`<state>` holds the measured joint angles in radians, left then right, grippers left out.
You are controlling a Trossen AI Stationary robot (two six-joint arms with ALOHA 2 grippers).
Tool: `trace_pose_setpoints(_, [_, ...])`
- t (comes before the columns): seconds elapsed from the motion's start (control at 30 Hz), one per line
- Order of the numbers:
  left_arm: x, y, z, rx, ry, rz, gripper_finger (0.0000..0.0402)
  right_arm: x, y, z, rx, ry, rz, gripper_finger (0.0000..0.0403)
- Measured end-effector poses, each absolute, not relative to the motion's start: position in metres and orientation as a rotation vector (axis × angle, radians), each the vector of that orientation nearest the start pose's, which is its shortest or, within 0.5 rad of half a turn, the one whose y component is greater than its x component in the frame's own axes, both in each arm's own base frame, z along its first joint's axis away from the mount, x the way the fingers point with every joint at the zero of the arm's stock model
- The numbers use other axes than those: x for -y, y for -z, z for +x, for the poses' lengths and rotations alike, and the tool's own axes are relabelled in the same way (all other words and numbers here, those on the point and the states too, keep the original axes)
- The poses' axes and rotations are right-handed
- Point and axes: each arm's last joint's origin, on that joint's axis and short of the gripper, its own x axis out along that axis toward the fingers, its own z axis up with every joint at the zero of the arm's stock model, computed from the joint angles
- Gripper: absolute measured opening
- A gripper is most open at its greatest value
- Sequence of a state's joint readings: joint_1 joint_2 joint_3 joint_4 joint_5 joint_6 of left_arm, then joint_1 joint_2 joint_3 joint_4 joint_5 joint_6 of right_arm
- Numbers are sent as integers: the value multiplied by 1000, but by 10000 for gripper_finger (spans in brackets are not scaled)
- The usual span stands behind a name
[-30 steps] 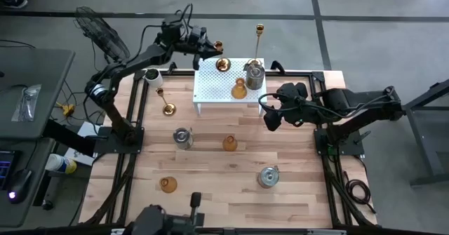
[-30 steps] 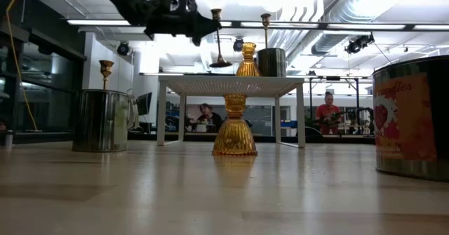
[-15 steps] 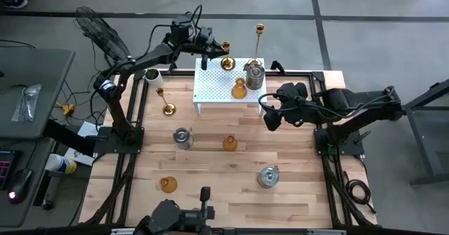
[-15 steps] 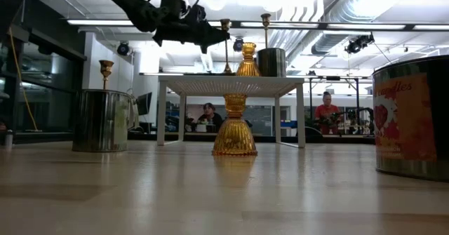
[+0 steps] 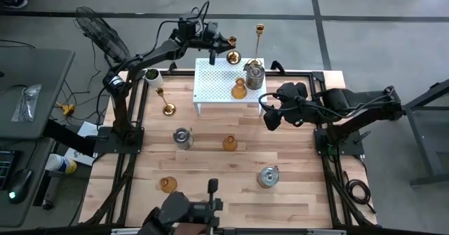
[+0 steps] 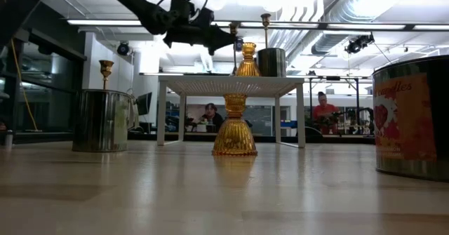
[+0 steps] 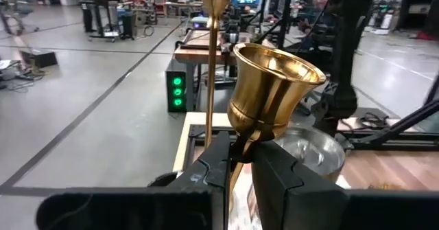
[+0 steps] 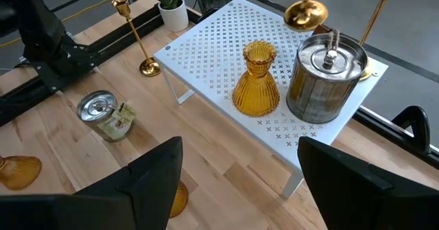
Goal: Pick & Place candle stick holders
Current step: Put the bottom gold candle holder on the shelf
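Candle stick holders were spread over the tabletop [image 5: 295, 172] and the white perforated rack [image 5: 214, 88] at upper centre of the high view. One gold stemmed holder [image 5: 232, 55] was held by the left gripper [image 5: 223, 47] above the rack's far edge; in the left wrist view its stem was clamped between the fingers [image 7: 271, 175], with the flared brass end [image 7: 271, 86] pointing up. On the rack, an amber glass holder [image 5: 239, 90] stood just beside a silver cup [image 5: 254, 76], and a second gold stick [image 5: 257, 42] rose behind them at the far edge. A third gold stick [image 5: 164, 102] stood on the tabletop left of the rack, near the white cup [image 5: 152, 75]. A silver cup [image 5: 182, 137] and an amber holder [image 5: 229, 144] sat mid-frame, well apart from another amber holder [image 5: 168, 184] at lower left and a silver cup [image 5: 268, 176] at lower right. The right gripper [image 5: 269, 116] hovered right of the rack, holding nothing, its fingers [image 8: 147, 171] set wide apart in the right wrist view. In the low view, the near amber holder [image 6: 234, 126] lined up in front of the rack [image 6: 231, 84], and people were visible in the room behind.
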<state>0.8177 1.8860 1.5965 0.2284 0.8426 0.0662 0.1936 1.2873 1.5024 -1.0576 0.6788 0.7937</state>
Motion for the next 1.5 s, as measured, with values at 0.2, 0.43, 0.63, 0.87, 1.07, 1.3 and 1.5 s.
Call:
trace_pose_setpoints(0.2, [-318, -328, 328, -81, 43, 1, 30, -27, -400, 232, -536, 719, 381, 281])
trace_pose_setpoints(0.43, [-327, -316, 328, -92, 60, -28, 30, -27, -400, 232, -536, 719, 381, 281])
trace_pose_setpoints(0.63, [-327, -319, 328, -78, 56, -36, 30, -27, -401, 232, -532, 723, 379, 281])
trace_pose_setpoints(0.87, [-323, -318, 334, -88, 8, -77, 30, -26, -401, 231, -509, 759, 355, 281])
trace_pose_setpoints(1.07, [-312, -317, 345, -98, -5, -96, 30, -23, -402, 232, -507, 770, 357, 281])
trace_pose_setpoints(1.3, [-306, -316, 352, -115, -62, -79, 30, -21, -401, 232, -509, 775, 361, 281])
trace_pose_setpoints(1.5, [-309, -313, 350, -142, -131, -98, 36, -21, -401, 232, -509, 774, 362, 281])
